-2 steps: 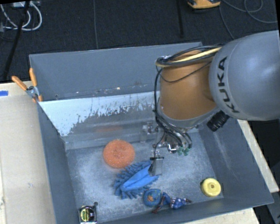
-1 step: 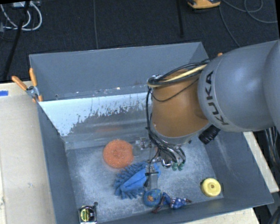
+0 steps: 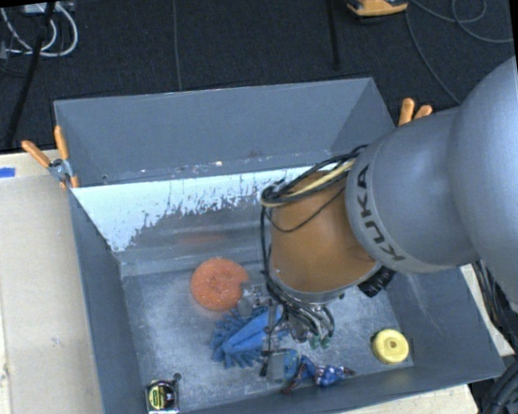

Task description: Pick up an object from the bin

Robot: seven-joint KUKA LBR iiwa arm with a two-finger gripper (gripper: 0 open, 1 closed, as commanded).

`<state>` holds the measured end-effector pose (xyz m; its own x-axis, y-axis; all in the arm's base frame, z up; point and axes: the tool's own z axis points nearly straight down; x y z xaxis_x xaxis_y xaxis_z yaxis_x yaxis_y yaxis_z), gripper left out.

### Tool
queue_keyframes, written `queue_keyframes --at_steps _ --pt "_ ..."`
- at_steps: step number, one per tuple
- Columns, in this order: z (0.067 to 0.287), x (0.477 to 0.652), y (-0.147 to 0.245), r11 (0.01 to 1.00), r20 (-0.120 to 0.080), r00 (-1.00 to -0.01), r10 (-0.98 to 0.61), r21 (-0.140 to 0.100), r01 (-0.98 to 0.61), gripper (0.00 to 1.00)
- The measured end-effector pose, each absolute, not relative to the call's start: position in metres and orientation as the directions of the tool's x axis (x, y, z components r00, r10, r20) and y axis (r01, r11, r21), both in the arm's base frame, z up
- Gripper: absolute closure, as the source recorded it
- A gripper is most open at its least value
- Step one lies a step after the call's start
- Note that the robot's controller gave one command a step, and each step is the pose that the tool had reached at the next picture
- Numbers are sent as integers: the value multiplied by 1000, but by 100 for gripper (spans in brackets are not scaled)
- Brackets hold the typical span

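Currently, in the camera view, the arm (image 3: pixel 447 195) enters from the right and bends down into the grey bin (image 3: pixel 108 316). Its orange cover (image 3: pixel 311 242) hangs over the middle of the floor. The claw (image 3: pixel 290 337) sits low, front of centre. It meets the right edge of a blue crumpled piece (image 3: pixel 238 338), which lies on the floor slightly left of centre, towards the front wall. Whether the claw is apart, together or clamped on anything cannot be told, because its tip merges with dark clutter beneath it.

Neighbouring items:
- An orange ball (image 3: pixel 218 283) rests just behind the blue crumpled piece, near it and left of the orange cover.
- A small blue object (image 3: pixel 321 374) lies just in front of the claw, close to the front wall.
- A yellow disc (image 3: pixel 390 346) lies to the right of the claw, apart from it, near the front right corner.
- A black and yellow tape measure (image 3: pixel 163 395) lies in the front left corner, well apart from the claw.

Bare floor runs along the left wall from the tape measure to the back wall, and across the back strip behind the orange ball. The right side of the bin is covered by the arm.
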<state>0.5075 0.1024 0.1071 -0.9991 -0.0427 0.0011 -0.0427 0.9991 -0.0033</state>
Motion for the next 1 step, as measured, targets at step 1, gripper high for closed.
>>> queue_keyframes --at_steps 1 --pt "70 520 128 1000 -2 -1000 -21 1 -21 100"
